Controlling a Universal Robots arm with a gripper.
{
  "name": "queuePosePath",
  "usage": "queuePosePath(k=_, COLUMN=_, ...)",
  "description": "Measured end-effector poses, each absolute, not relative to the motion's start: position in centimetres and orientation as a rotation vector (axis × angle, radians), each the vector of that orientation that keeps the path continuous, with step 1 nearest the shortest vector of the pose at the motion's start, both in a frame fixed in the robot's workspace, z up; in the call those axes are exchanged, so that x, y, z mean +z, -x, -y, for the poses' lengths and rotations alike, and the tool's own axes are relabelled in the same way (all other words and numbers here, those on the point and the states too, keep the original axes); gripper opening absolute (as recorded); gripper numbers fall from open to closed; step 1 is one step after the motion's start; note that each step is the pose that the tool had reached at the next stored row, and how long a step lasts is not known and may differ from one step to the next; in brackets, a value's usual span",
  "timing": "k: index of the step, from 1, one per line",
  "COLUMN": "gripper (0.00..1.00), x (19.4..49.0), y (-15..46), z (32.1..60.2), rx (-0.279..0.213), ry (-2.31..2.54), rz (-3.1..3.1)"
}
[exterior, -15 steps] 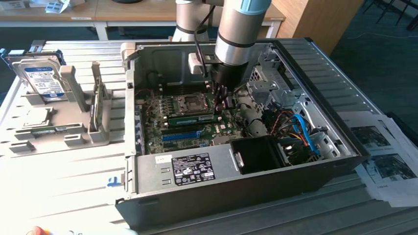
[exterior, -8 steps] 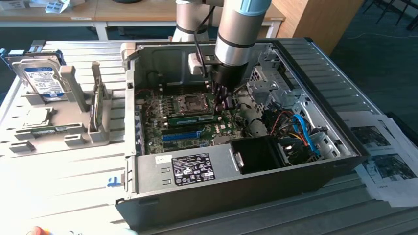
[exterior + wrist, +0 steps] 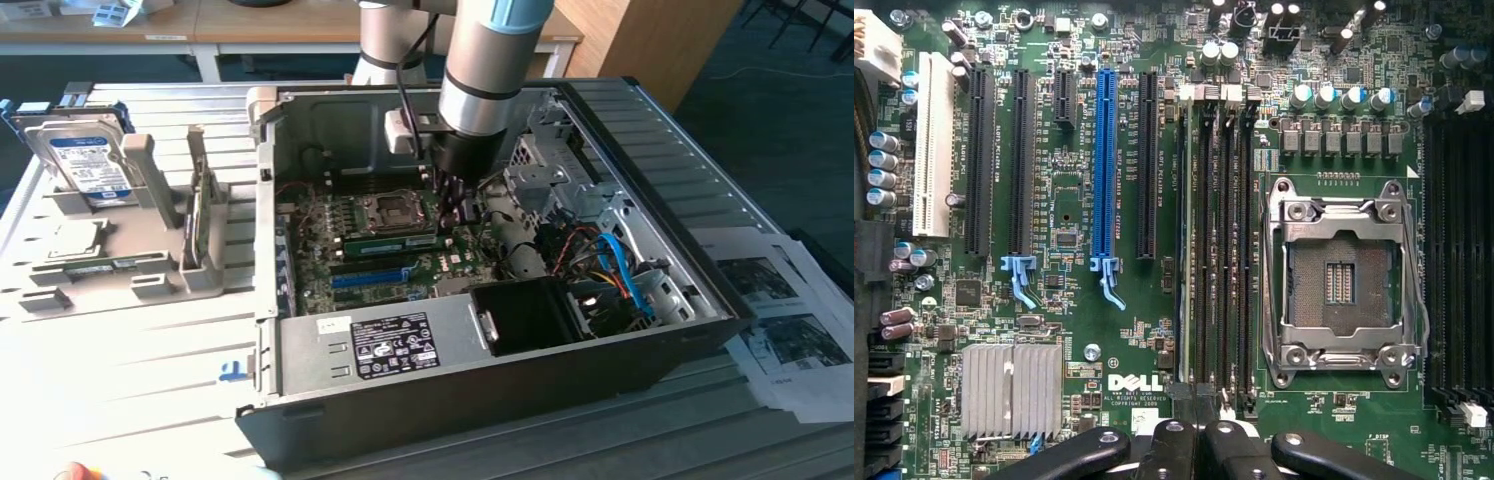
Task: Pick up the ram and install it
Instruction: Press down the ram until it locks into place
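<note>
Gripper [image 3: 1194, 425] is seen fully closed above the motherboard [image 3: 1074, 310], fingertips pressed together with nothing clamped between them, just over the memory slots [image 3: 1219, 240]. Ram [image 3: 391, 243] is seen upright in a memory slot in the open computer case [image 3: 641, 130], between the processor socket [image 3: 395, 209] and the blue slot [image 3: 370, 277].

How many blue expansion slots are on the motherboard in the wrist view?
1: a single long blue slot stands among the black slots, between the white slot and the open processor socket. The gripper may hide parts nearby.
</note>
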State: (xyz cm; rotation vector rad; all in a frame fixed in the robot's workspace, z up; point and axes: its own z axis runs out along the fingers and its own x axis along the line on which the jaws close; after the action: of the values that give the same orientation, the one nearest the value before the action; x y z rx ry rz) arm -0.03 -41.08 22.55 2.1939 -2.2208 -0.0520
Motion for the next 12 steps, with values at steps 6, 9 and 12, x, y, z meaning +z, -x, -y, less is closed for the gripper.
queuePosePath(k=6, gripper=0.1, x=22.53, y=0.03, z=41.08, rx=-0.052, ry=-2.194, rz=2.221)
queuePosePath(k=9, gripper=0.1, x=22.44, y=0.03, z=41.08, rx=-0.052, ry=-2.194, rz=2.221)
queuePosePath(k=12, gripper=0.1, x=22.43, y=0.03, z=41.08, rx=-0.052, ry=-2.194, rz=2.221)
